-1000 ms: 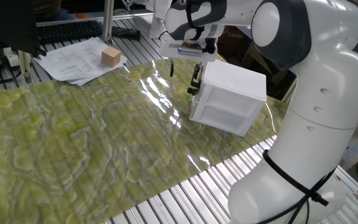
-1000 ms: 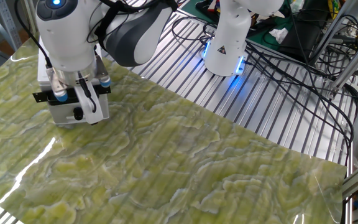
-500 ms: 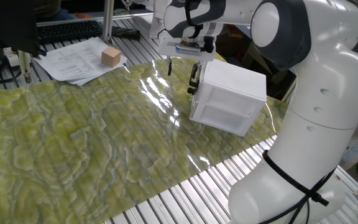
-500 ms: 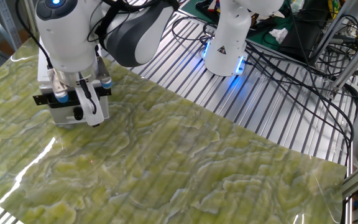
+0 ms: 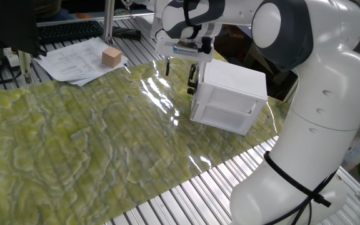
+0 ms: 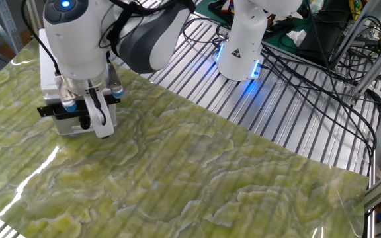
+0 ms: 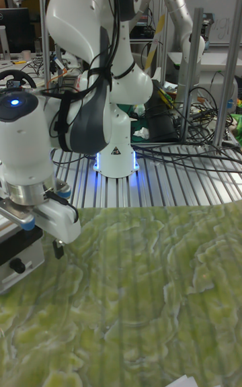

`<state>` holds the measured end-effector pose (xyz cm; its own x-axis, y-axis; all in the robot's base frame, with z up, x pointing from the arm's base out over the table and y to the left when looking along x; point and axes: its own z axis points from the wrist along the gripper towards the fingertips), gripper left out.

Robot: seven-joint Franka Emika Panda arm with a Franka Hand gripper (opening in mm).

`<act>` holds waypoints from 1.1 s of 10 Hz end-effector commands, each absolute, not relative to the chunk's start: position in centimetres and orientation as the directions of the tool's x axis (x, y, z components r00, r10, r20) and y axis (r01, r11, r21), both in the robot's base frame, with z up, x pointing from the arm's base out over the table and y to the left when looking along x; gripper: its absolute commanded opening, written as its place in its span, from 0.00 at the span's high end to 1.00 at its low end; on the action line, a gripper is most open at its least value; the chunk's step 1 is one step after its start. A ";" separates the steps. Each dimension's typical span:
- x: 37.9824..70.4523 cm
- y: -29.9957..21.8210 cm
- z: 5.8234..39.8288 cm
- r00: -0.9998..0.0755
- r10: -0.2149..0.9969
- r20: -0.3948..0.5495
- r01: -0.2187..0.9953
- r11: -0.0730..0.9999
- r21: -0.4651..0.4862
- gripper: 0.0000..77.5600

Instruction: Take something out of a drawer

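Since a second ago my gripper [image 5: 179, 67] has been drifting level toward 10 o'clock in one fixed view, away from the cabinet [image 5: 230, 99] front. Its fingers [image 5: 192, 74] are standing apart, with nothing between them; one dark fingertip is hanging just beside the top front corner of the cabinet, the other is over the mat [image 5: 92, 131] at about 9 o'clock from it. I am seeing the same from the other fixed view: the gripper [image 6: 78, 114] is hovering at the cabinet [image 6: 50, 69] face, and one white finger [image 6: 102, 119] is reaching down in front of it.

I am looking at the drawer [image 5: 225, 111] and its front is sitting slightly out of the cabinet, just open as far as I can tell. Whether the black handle is touching a fingertip I cannot tell, because the fingers are covering that edge. In the tall fixed view the gripper [image 7: 40, 229] is hanging at 9 o'clock, with a black knob [image 7: 18, 265] on the cabinet [image 7: 20, 252] front showing just below it.

The small tan cube [image 5: 111, 57] is resting on papers [image 5: 77, 59] at 11 o'clock, well apart from the cabinet.
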<state>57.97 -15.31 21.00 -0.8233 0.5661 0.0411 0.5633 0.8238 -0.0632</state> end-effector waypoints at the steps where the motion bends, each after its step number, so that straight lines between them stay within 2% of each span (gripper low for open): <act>1: 58.6 -14.4 21.5 -0.816 0.576 0.045 0.574 0.817 -0.058 0.00; 11: 59.7 -11.8 21.9 -0.791 0.610 0.050 0.609 0.792 -0.042 0.00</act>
<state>59.31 -12.17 21.55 -0.7945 0.6051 0.0515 0.6032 0.7961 -0.0481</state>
